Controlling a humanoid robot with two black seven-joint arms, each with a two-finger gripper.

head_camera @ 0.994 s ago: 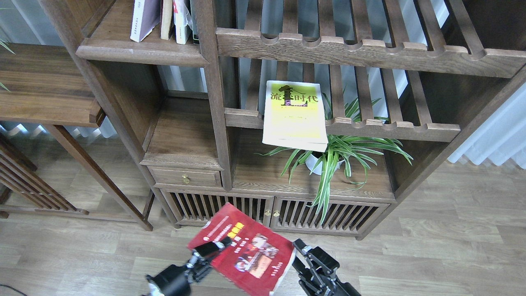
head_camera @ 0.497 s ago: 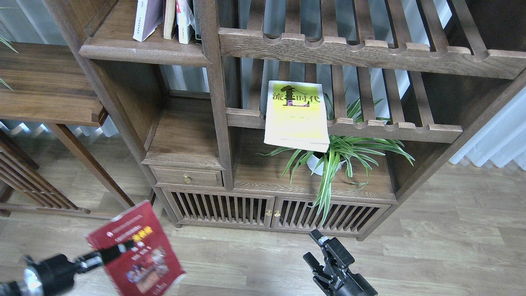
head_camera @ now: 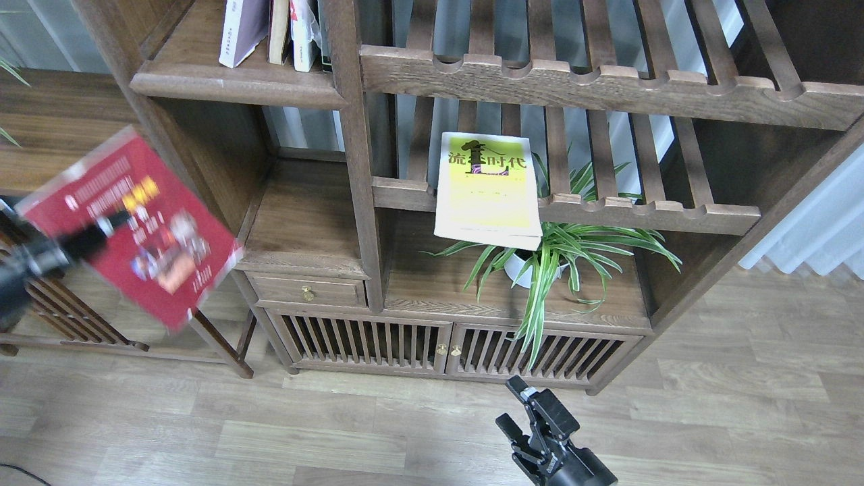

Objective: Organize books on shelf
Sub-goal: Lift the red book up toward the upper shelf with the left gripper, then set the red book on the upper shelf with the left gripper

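My left gripper point(head_camera: 111, 221) is shut on the dark red book point(head_camera: 162, 256) and holds it up at the far left, blurred, in front of the side table. The yellow-green book point(head_camera: 487, 192) lies tilted on a slatted rack, its lower edge hanging over the front rail. The pale lavender-white book point(head_camera: 241, 30) leans on the solid dark wood shelf point(head_camera: 236, 86) at the top left, beside other upright books point(head_camera: 297, 34). My right gripper point(head_camera: 516, 406) is open and empty, low over the floor in front of the cabinet doors.
A spider plant in a white pot point(head_camera: 553, 250) stands under the yellow-green book. A small drawer point(head_camera: 307, 291) and slatted cabinet doors point(head_camera: 445, 347) are below. A wooden side table point(head_camera: 61, 121) stands at the left. Slatted racks point(head_camera: 580, 74) fill the upper right.
My left arm has swung the red book from low centre out to the left and up, to the height of the side table. My right gripper has stayed open and low.
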